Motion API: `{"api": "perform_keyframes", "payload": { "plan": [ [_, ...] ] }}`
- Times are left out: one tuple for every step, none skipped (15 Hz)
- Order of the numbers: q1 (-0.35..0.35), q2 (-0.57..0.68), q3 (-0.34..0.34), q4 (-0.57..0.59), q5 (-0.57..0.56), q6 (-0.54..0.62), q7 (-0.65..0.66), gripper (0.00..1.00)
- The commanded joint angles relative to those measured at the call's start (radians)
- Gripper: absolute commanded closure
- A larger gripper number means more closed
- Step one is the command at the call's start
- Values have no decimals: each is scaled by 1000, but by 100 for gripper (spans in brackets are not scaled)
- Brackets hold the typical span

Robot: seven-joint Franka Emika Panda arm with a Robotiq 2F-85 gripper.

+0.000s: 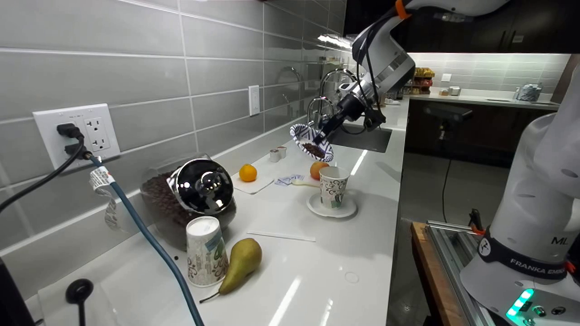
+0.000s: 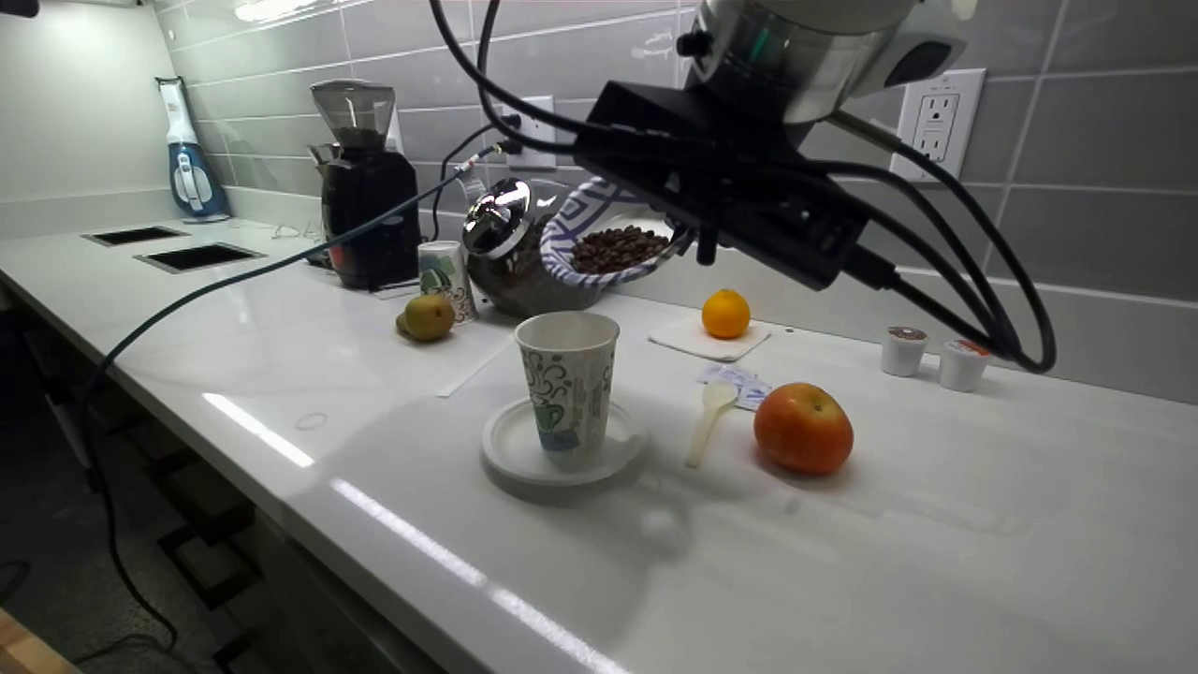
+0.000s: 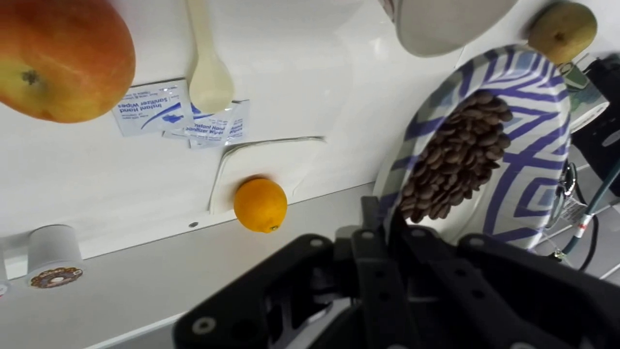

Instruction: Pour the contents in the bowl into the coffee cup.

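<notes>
The white bowl with a blue pattern (image 1: 302, 132) is tilted in the air, beyond and above the coffee cup in an exterior view; it also shows (image 2: 564, 241) in an exterior view and in the wrist view (image 3: 530, 145). The contents, dark brown beans (image 3: 457, 155), lie gathered at its lower side (image 2: 618, 251). My gripper (image 3: 385, 218) is shut on the bowl's rim, one finger inside and one outside. The coffee cup, a white patterned paper cup (image 2: 569, 384), stands upright on a white saucer (image 2: 501, 451); its side and rim show in the wrist view (image 3: 448, 24).
An apple (image 2: 803, 429), a white spoon (image 2: 713, 417) and wipe packets (image 3: 155, 106) lie near the cup. An orange (image 2: 725, 314) sits on napkins by the wall. A bean jar (image 1: 158, 194), an upturned cup (image 1: 206, 253) and a pear (image 1: 244, 260) stand further along. Two pods (image 2: 903, 353) are near the wall.
</notes>
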Motion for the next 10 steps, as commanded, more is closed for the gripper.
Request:
{"api": "perform_keyframes", "payload": {
  "plan": [
    [5, -5, 11, -8, 14, 31, -34, 98],
    [6, -6, 14, -11, 16, 43, -49, 99],
    [7, -6, 15, -13, 20, 50, -67, 99],
    [9, -9, 17, -16, 23, 57, -81, 99],
    [10, -11, 17, -19, 27, 61, -100, 99],
    [13, -13, 18, -22, 35, 68, -122, 99],
    [15, -15, 17, -24, 41, 67, -143, 99],
    [16, -18, 16, -27, 46, 65, -167, 99],
    [17, -21, 14, -30, 54, 58, -188, 99],
    [17, -23, 14, -33, 64, 59, -211, 99]
  ]
}}
